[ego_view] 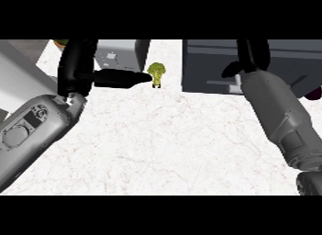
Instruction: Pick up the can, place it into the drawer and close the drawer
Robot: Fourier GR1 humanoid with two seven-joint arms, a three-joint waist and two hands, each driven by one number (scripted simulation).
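- Just beyond the left hand's [77, 69] outstretched thumb stands what I take for a toaster [119, 54], a pale grey boxy body. I cannot be sure of it, as the hand hides its lower part.
- That hand is released, with its fingers straight and nothing held.
- Right of the thumb tip, almost touching it, is a small broccoli [156, 73] on the counter [163, 142].
- The right hand [248, 57] hangs over the dark drawer [285, 59]. Whether it is clenched or holds anything, I cannot tell.
- A can should be stiff, light and smooth-walled, so it is likely slippery.
- Taking it round the middle of its side, thumb opposite fingers, seems safest. It should stay upright, since a nudge at the top could tip or roll it.
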